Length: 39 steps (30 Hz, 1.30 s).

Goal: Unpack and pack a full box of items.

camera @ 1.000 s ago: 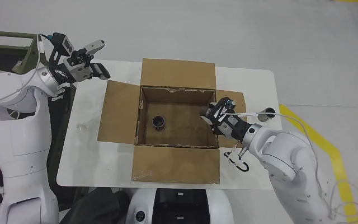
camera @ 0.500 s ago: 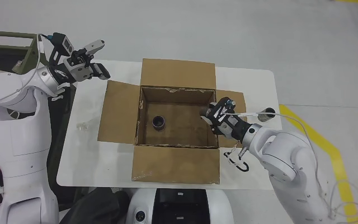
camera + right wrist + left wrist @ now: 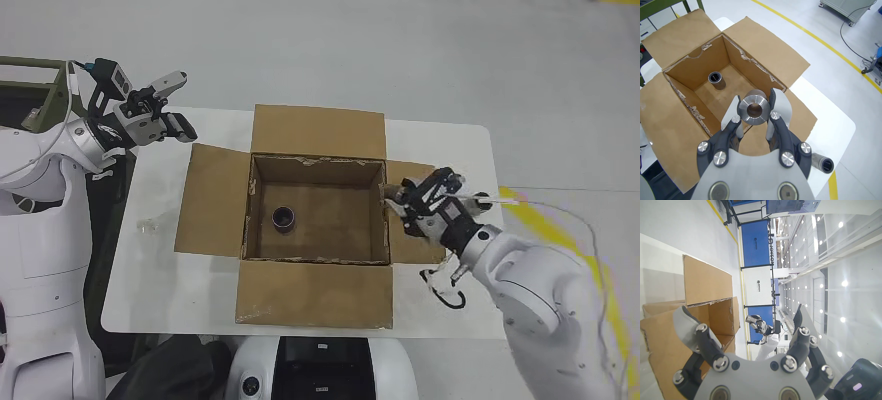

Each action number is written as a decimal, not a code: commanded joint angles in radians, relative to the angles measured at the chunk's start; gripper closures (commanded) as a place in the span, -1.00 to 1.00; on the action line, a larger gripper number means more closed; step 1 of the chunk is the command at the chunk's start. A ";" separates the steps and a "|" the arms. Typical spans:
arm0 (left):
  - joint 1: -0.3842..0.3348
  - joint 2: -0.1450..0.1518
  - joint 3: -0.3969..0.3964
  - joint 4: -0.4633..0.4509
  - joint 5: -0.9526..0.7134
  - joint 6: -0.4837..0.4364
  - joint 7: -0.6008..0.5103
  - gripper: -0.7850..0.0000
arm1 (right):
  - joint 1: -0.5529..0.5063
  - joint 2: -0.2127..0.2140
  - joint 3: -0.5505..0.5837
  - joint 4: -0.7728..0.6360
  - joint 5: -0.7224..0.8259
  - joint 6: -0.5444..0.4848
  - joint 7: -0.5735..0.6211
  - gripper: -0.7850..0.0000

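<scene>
**Top view.** One box, flaps spread, sits at frame centre on one table. One boxed cylinder stands upright inside, bore up. The left gripper, at upper left, is spread wide and empty. The right gripper is over the box's right flap.

**Left wrist view.** The left gripper gapes. Far off, the right gripper grasps the held cylinder.

**Right wrist view.** There are three cylinders.
- The held cylinder is clamped between the fingers above the box's rim. Its long axis runs into the picture, bored end toward the camera.
- The boxed cylinder has its axis vertical.
- The loose cylinder stands upright on the table beside a flap.
</scene>
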 commanded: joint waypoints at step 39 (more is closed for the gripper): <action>0.000 0.000 0.000 0.000 0.000 0.000 0.000 -1.00 | -0.178 0.043 0.319 0.290 0.162 0.060 0.010 1.00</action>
